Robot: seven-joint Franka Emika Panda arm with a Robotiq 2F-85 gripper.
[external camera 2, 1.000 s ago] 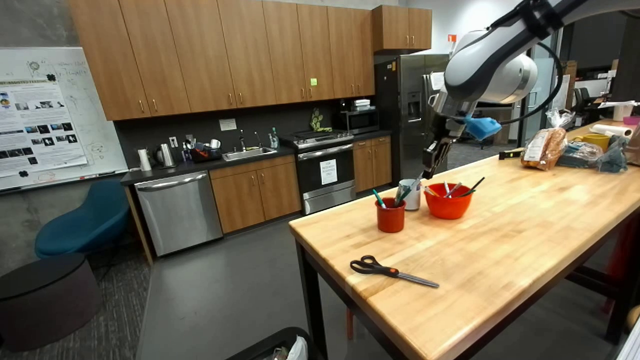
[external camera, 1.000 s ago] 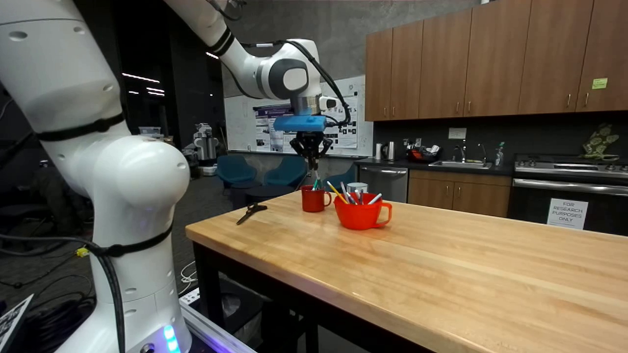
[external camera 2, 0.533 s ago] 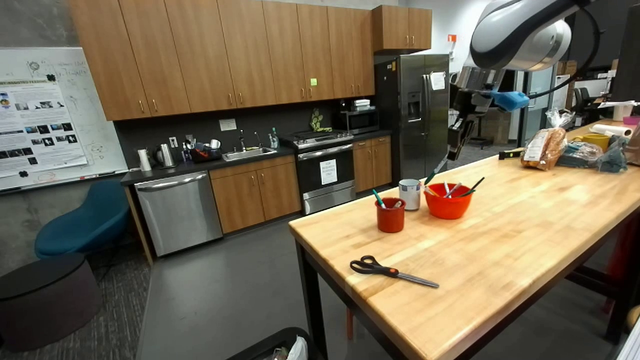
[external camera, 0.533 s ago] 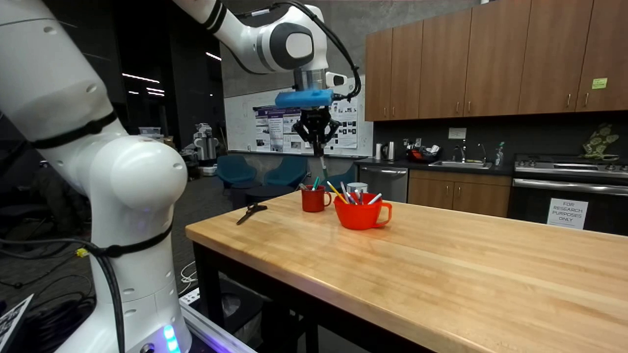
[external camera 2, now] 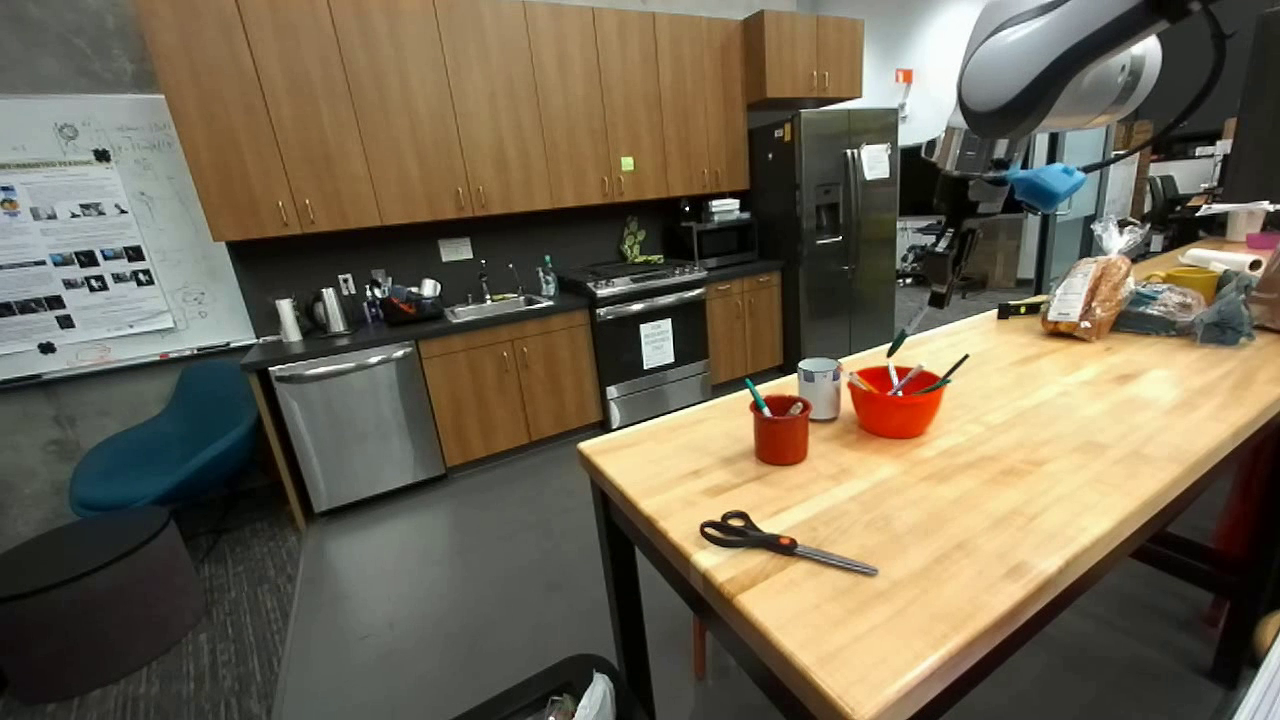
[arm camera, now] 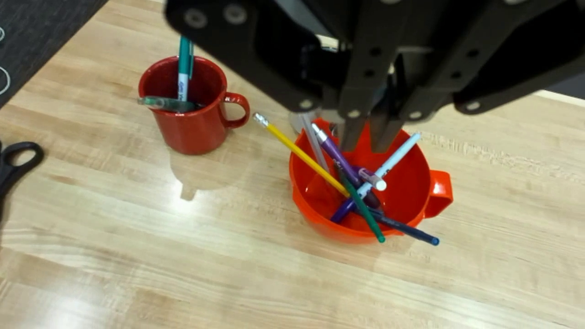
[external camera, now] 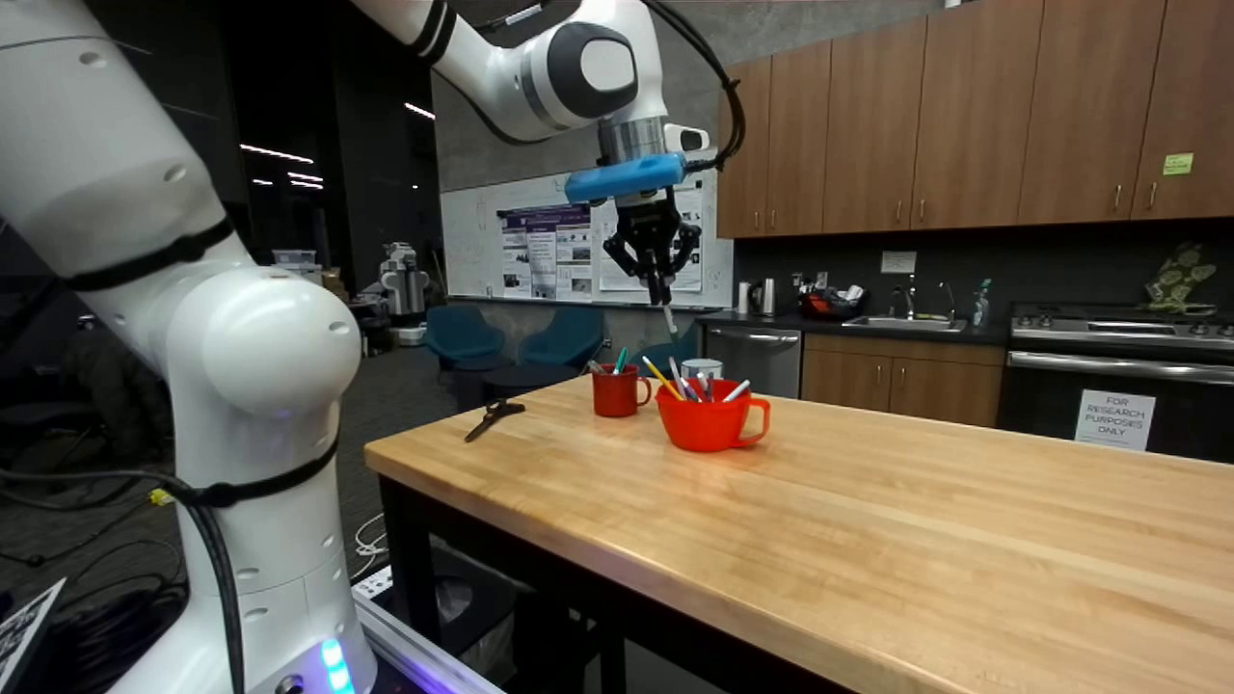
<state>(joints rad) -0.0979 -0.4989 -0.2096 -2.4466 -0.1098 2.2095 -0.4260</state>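
My gripper [external camera: 660, 297] is shut on a pale pen with a dark green lower end [external camera 2: 897, 343], which hangs tilted in the air in both exterior views. Below it stands the orange-red bowl with a handle [arm camera: 315, 214], holding a yellow pencil [arm camera: 301, 153], a purple pen [arm camera: 338, 157], a light blue marker [arm camera: 397, 155] and several other pens. In the wrist view the fingers [arm camera: 352, 135] cover part of this bowl, and the held pen is not plainly visible. The dark red mug [arm camera: 194, 132], beside the bowl, holds a teal-and-white pen [arm camera: 183, 68] and a greenish clear one [arm camera: 169, 104].
A white mug [external camera 2: 820, 390] stands close behind the red mug and the bowl. Black scissors [external camera 2: 760, 538] lie near the table's corner. Farther along the table [external camera 2: 1000, 520] are a bagged loaf [external camera 2: 1090, 295] and other bags.
The arm has risen and moved away from the red mug, carrying the pen. Its tip has left the mug and now hangs over the bowl's side. The mugs, bowl and scissors have not moved.
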